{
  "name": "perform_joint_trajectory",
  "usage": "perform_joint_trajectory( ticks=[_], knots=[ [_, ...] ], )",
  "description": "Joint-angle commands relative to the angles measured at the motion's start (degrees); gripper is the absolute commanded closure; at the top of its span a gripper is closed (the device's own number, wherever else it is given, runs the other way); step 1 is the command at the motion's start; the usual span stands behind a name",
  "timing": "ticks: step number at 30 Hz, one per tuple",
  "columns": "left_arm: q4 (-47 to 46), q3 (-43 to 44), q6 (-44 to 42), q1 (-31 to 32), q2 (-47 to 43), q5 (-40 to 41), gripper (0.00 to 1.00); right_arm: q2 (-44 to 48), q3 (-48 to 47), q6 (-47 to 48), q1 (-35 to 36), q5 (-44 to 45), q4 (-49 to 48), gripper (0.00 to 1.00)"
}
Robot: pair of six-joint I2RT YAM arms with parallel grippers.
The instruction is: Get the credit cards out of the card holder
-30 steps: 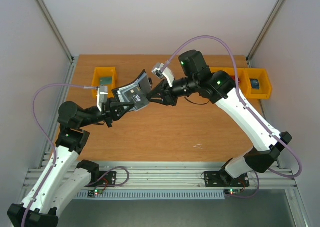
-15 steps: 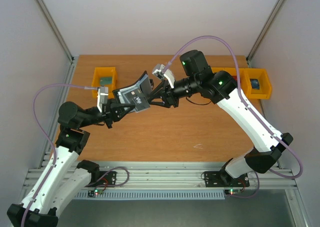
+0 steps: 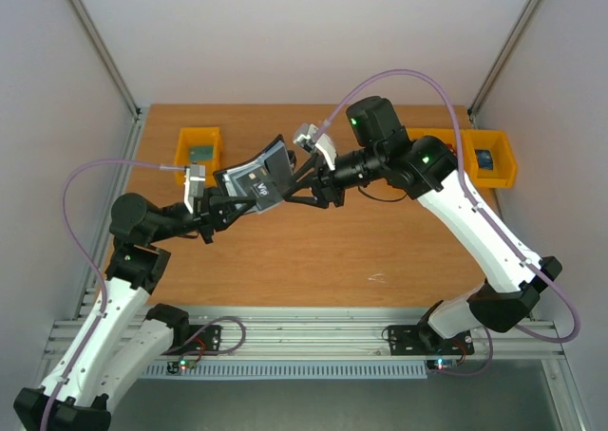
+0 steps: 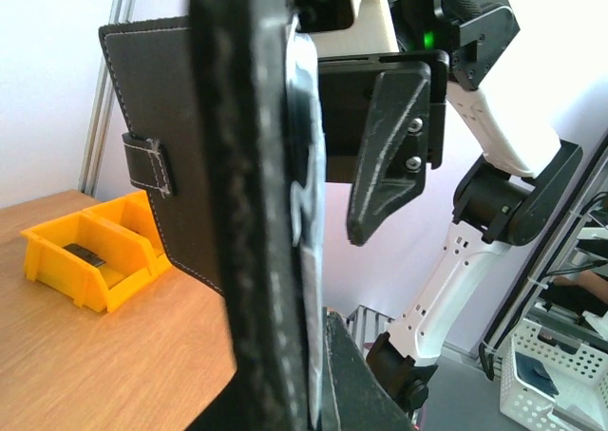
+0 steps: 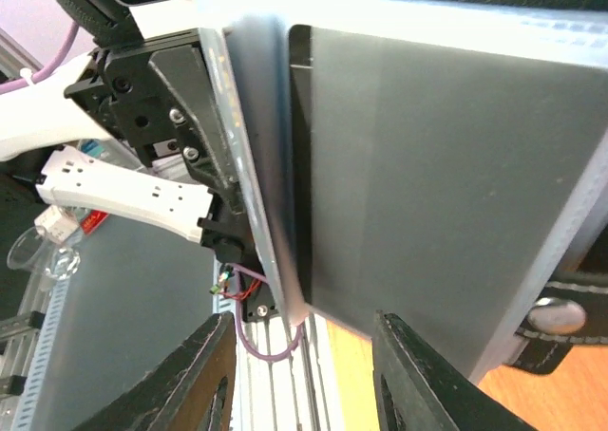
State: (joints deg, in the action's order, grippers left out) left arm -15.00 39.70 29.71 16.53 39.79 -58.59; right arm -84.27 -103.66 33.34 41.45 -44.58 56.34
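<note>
Top external shows open card holder (image 3: 255,178) aloft, long axis slanting up-right.

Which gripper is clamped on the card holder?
The left gripper, shut on one edge of the card holder; the right gripper only faces it, its fingers apart.

Pale walls (image 3: 304,32), slim metal corner posts (image 3: 100,44), wooden tabletop (image 3: 323,251), yellow bins (image 3: 183,156) along its far edge.

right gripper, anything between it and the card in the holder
Nothing visible does. The right gripper, jaws apart, sits at the open card holder that the left gripper holds up. In the right wrist view the dark card lies directly ahead of it, tucked in its pocket.
</note>
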Motion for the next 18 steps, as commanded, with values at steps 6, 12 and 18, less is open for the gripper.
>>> perform_joint_trajectory(
  ticks=[6, 12, 18],
  knots=[
    [-2.6, 0.0, -1.0, -0.1, -0.6, 0.6, 1.00, 0.5, -0.9, -1.6, 0.2, -1.1, -1.8, 0.61],
    [-2.5, 0.0, -1.1, -0.1, -0.7, 0.6, 1.00, -0.7, -0.6, -2.4, 0.4, 1.4, -4.2, 0.69],
    [-2.5, 0.0, -1.1, -0.1, -0.6, 0.7, 1.00, -1.7, -1.0, -1.8, 1.1, -1.3, -3.8, 0.66]
  ],
)
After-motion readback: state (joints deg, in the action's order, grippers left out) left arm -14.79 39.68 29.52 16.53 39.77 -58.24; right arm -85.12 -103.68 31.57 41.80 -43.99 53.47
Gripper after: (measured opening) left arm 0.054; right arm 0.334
